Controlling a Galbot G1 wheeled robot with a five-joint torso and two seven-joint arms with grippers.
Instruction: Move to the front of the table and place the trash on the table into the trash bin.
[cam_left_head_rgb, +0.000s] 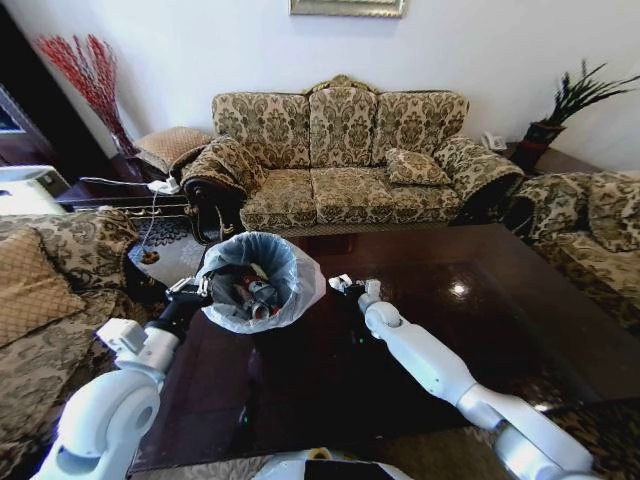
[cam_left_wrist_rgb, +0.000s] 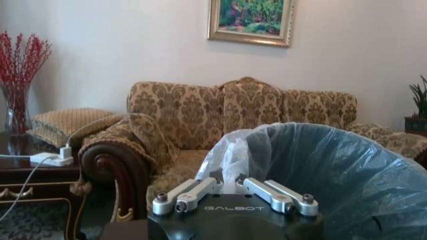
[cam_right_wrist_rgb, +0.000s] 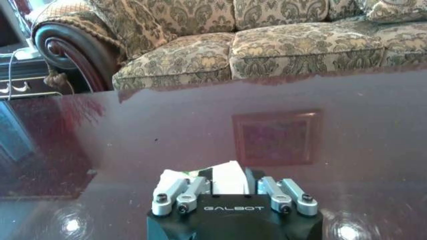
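Note:
The trash bin (cam_left_head_rgb: 256, 283), lined with a pale bluish bag (cam_left_wrist_rgb: 333, 175), stands at the left part of the dark glossy table (cam_left_head_rgb: 480, 300). It holds several pieces of litter. My left gripper (cam_left_head_rgb: 198, 290) is at the bin's left rim, its fingers (cam_left_wrist_rgb: 193, 192) shut on the bunched bag edge (cam_left_wrist_rgb: 230, 152). Just right of the bin, low over the table (cam_right_wrist_rgb: 200, 130), my right gripper (cam_left_head_rgb: 350, 288) is closing on a small white piece of trash (cam_right_wrist_rgb: 227, 174) with a green bit on it.
A patterned sofa (cam_left_head_rgb: 340, 160) stands beyond the table's far edge, with armchairs at the left (cam_left_head_rgb: 50, 270) and right (cam_left_head_rgb: 590, 230). A dark side table (cam_left_head_rgb: 110, 190) with a white power strip sits at the back left. The table's right half is bare.

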